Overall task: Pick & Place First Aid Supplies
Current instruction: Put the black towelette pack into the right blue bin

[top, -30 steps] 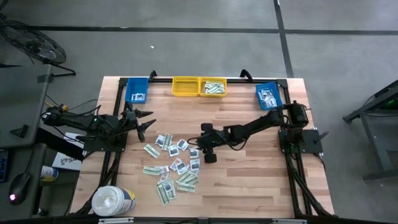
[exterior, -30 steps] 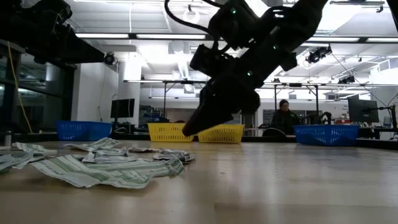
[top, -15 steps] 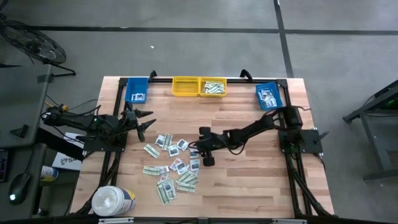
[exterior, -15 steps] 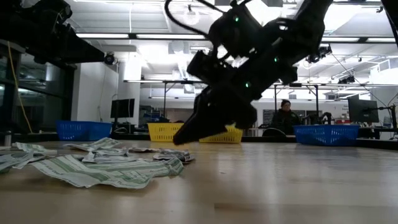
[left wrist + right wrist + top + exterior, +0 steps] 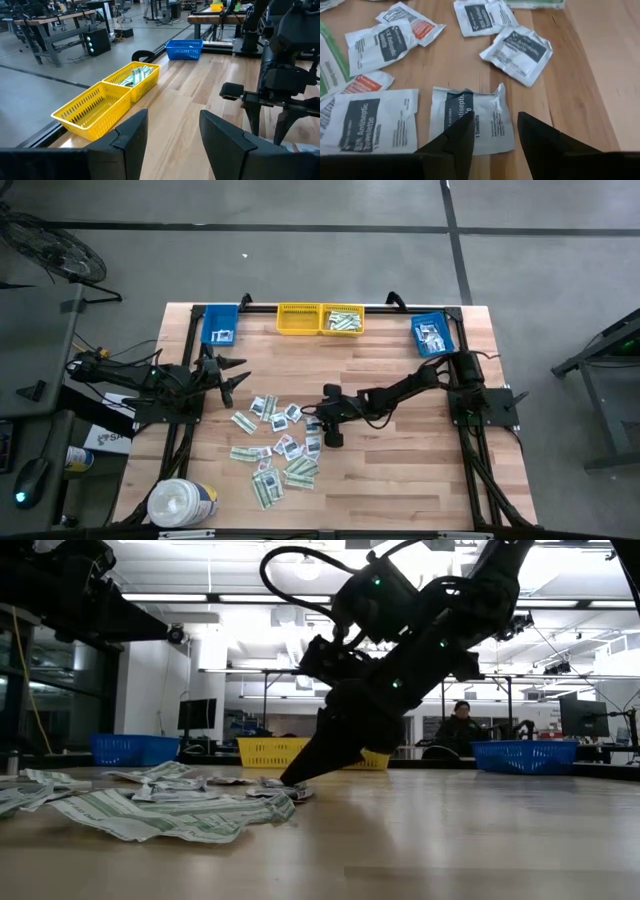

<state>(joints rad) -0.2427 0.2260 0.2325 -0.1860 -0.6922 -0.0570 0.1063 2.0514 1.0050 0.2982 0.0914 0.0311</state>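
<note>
Right pincer low over the scattered first aid packets, left arm waiting at the desk's left side.

High view: the right pincer (image 5: 318, 423) reaches to the right edge of the first aid packets (image 5: 278, 442) strewn across the middle of the desk (image 5: 400, 480); the left pincer (image 5: 232, 375) hangs apart from them, fingers spread. Two yellow bins (image 5: 320, 319) and two blue bins (image 5: 431, 334) line the far edge, and a white tub (image 5: 181, 502) sits at the near left corner.
Low view: the right pincer's tips (image 5: 292, 780) meet a packet (image 5: 272, 790) lying flat on the desk.
Left wrist view: its fingers (image 5: 131, 132) stand apart, holding nothing.
Right wrist view: the fingers (image 5: 461, 131) are parted, one tip on a white antiseptic towelette packet (image 5: 487, 122).
</note>
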